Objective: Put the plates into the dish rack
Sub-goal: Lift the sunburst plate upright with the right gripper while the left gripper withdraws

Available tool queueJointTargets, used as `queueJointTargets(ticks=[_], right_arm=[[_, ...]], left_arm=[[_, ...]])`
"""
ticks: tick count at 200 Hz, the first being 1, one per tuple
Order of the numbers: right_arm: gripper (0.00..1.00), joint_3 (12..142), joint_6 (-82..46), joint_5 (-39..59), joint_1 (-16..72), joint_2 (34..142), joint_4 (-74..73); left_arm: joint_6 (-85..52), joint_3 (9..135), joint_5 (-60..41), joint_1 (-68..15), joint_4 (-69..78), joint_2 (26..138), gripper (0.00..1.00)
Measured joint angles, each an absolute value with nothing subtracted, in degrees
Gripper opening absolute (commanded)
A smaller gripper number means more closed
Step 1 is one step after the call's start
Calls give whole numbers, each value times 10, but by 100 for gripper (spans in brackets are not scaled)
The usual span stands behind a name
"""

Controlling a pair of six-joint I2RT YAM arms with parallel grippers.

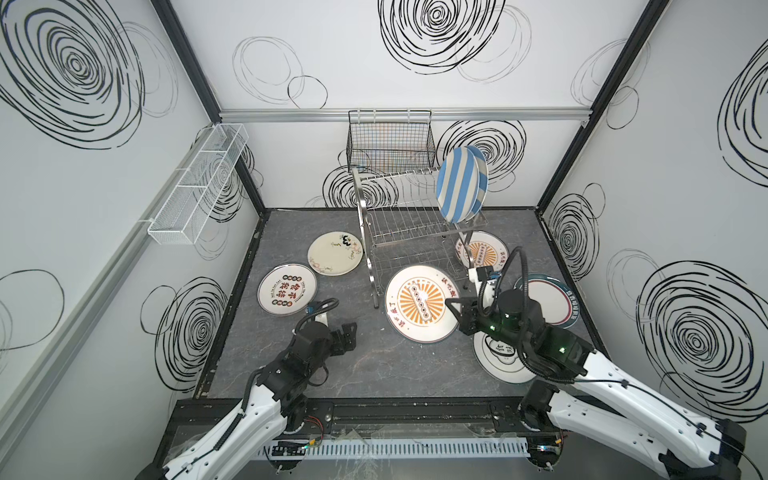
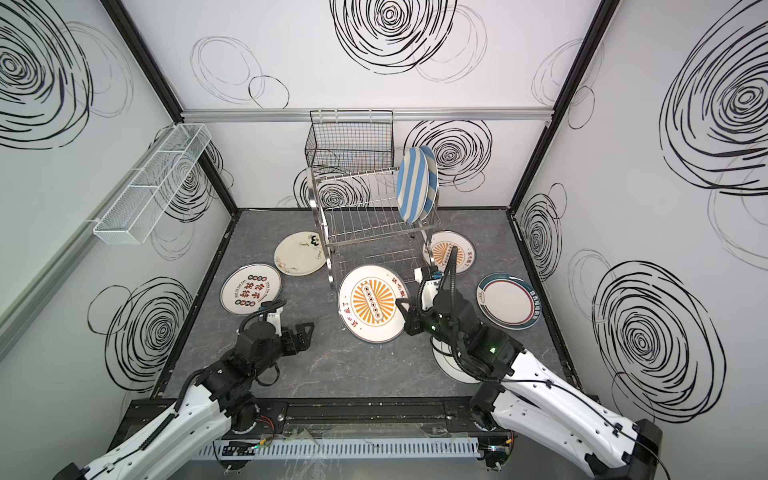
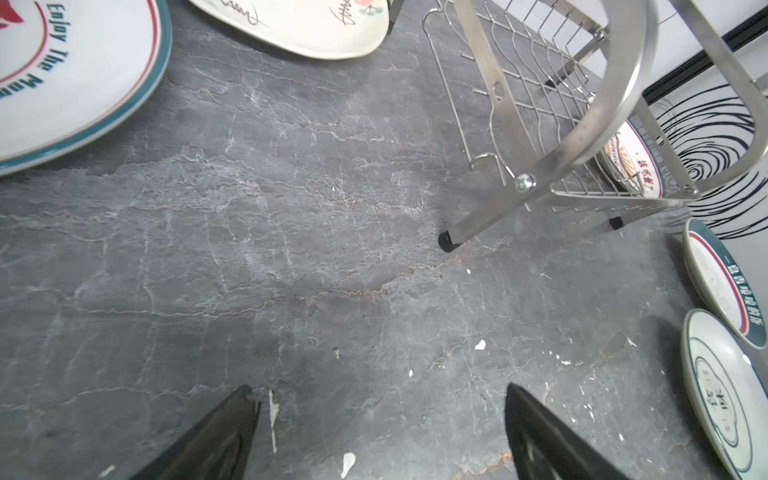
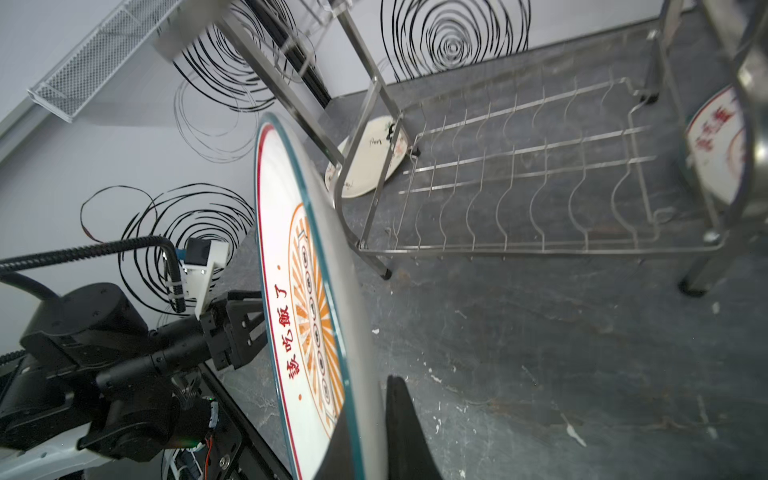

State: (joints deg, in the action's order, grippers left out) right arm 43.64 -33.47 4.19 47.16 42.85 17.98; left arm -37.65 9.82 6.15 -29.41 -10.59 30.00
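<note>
Right wrist: sunburst plate (image 4: 307, 291) rim inside right gripper (image 4: 368, 409); jaws clamped

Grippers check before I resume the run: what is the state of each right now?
Left gripper: open, holding nothing.
Right gripper: shut on the sunburst plate.

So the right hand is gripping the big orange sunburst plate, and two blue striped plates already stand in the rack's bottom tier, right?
Not quite: the striped plates stand in the top tier of the rack, as both top views show. The right hand does grip the sunburst plate.
</note>
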Motion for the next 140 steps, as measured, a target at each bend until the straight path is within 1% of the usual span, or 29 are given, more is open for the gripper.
queueJointTargets(ticks=[37,77,106,140], right_arm=[[0,599,-265,34,469,463,248],[0,768,-203,-7,464,546,288],[0,894,-161,-75,458,629,315],[0,1041,-98,-179,457,733,329]], left_arm=[[-374,97,60,-291,-102,295,96],[-369,97,51,-284,-94,327,96],[-368,96,49,-284,-92,328,96],[-368,92,45,-284,-90,310,96]])
